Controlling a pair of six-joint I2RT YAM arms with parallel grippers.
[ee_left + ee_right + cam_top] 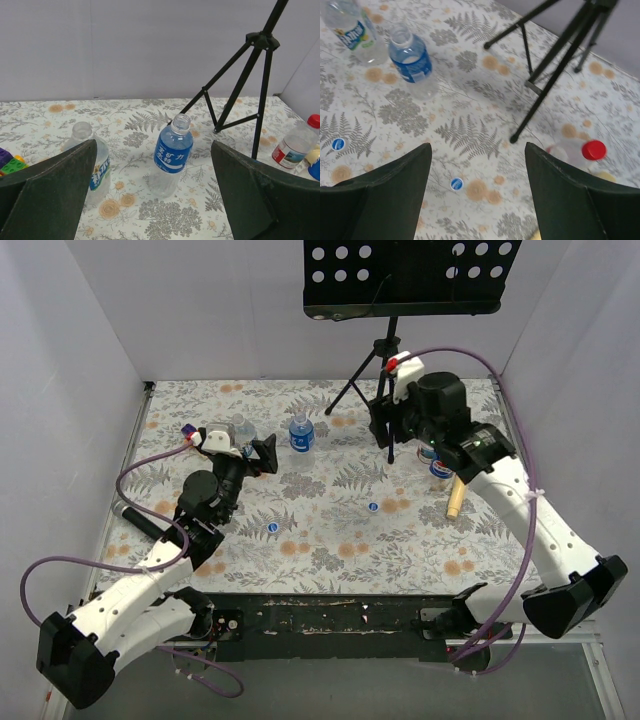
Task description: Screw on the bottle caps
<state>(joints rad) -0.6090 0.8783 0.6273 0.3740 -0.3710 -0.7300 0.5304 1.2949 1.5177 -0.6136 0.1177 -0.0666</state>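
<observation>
From table (330,540) centre, top view | 12–1 o'clock: passage is barred by splayed tripod (386,348) legs | 10–11: a gap is left between clear bottle (241,430) and blue-labelled bottle (301,433) | 3: room is crowded by red-capped bottle (295,147) and tan stick (455,498) | 4–8: open cloth is broken only by blue cap (372,507) and second blue cap (272,527), both flat

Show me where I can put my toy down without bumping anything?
The table is bare along its near edge, this side of the left blue cap and right blue cap. The far right is crowded: tripod, red-capped bottle and tan stick sit close together.
</observation>
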